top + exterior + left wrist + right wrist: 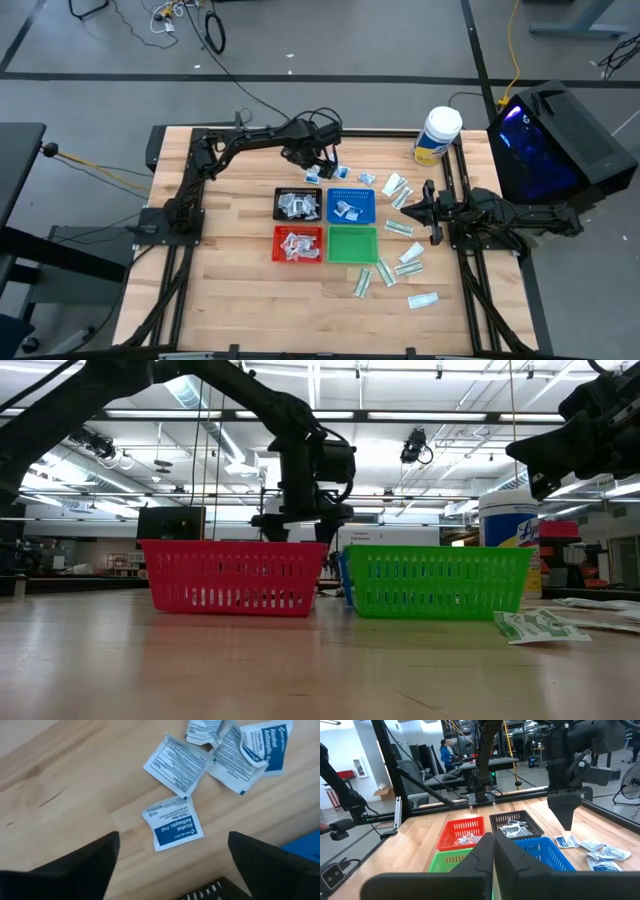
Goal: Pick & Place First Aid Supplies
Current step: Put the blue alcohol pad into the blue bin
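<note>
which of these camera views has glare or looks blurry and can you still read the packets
Low view: bright ceiling lights wash out the background; the red tray and green tray stay crisp, the near table softens. Left wrist view: the packet between the open left gripper fingers reads "Antiseptic"; the dark fingers blur. High view: packet print is too small to read.

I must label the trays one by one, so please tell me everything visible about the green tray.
The green plastic mesh tray is rectangular, with slotted walls and a solid rim. It stands upright and flat on the wooden table. It looks empty. It sits close beside the red mesh tray and close in front of the blue mesh tray; whether they touch is unclear. Neither arm touches it.
</note>
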`<action>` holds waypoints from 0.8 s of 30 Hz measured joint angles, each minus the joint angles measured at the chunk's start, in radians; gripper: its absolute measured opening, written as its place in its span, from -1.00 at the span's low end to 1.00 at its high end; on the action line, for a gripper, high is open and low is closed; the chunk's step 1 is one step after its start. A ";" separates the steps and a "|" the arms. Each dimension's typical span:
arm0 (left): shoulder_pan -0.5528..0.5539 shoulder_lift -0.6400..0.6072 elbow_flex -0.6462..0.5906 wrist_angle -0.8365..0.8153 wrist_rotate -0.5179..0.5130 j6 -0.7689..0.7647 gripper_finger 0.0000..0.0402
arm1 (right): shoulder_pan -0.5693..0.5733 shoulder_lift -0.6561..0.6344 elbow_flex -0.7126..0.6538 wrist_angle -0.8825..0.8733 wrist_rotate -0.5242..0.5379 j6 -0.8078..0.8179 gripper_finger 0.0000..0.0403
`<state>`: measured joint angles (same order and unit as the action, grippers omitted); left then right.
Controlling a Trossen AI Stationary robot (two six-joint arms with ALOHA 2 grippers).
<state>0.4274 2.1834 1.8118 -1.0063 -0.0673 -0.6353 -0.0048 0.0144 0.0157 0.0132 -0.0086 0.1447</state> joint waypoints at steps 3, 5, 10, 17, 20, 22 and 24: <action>0.000 0.000 0.000 0.000 0.005 -0.013 0.97 | 0.000 0.000 0.000 0.000 0.000 0.000 -0.91; 0.001 0.002 0.000 0.001 0.019 -0.033 0.94 | 0.000 0.000 0.000 0.000 0.000 0.000 -0.91; 0.001 0.038 -0.002 -0.008 0.049 -0.051 0.90 | 0.000 0.000 0.000 0.000 0.000 0.000 -0.91; 0.006 0.075 -0.002 0.017 0.070 -0.091 0.93 | 0.000 0.000 0.000 -0.001 0.000 0.000 -0.91; 0.010 0.083 -0.002 0.025 0.072 -0.099 0.92 | 0.000 0.000 0.000 -0.001 0.000 0.000 -0.91; 0.014 0.089 -0.002 0.013 0.072 -0.112 0.91 | 0.000 0.000 0.000 -0.001 0.000 0.000 -0.91; 0.016 0.097 -0.002 0.034 0.072 -0.120 0.90 | 0.000 0.000 0.000 -0.001 0.000 0.000 -0.91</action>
<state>0.4437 2.2801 1.8103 -0.9720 0.0046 -0.7554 -0.0049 0.0144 0.0157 0.0120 -0.0090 0.1444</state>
